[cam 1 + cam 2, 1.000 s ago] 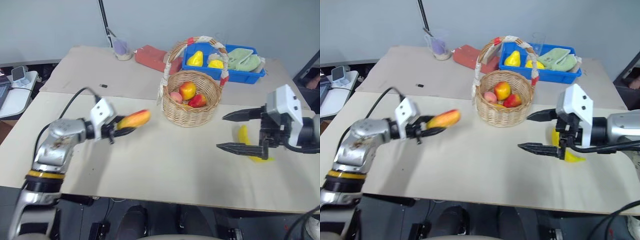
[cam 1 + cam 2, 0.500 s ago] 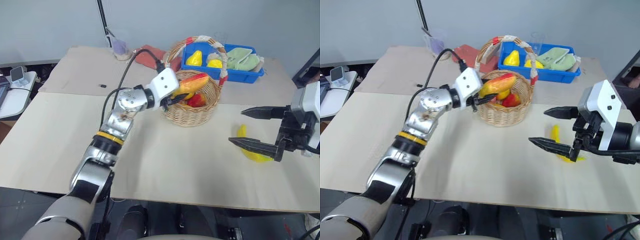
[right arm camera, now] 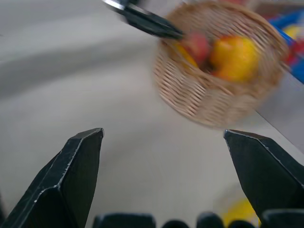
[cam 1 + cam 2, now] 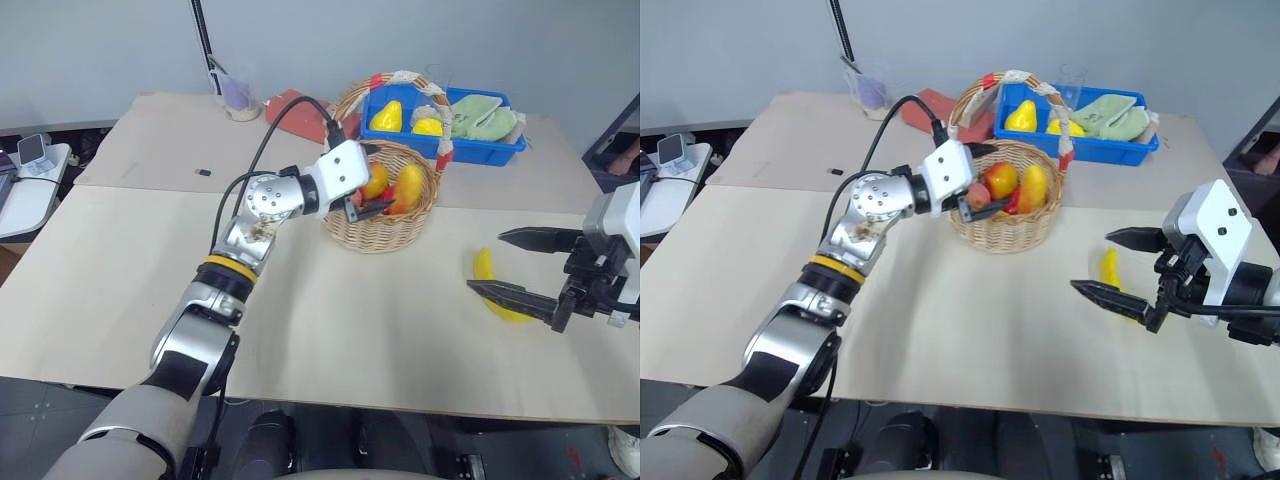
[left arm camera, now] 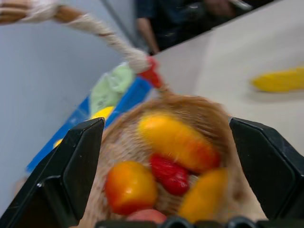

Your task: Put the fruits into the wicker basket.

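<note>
The left gripper reached over the near rim of the wicker basket with its fingers spread wide and nothing between them. The long yellow-orange fruit with the red end lay inside the basket, leaning toward the right side beside the other fruit there. The banana lay on the table, well to the right of the basket. The right gripper hovered high above the table, fingers wide apart and empty.
</note>
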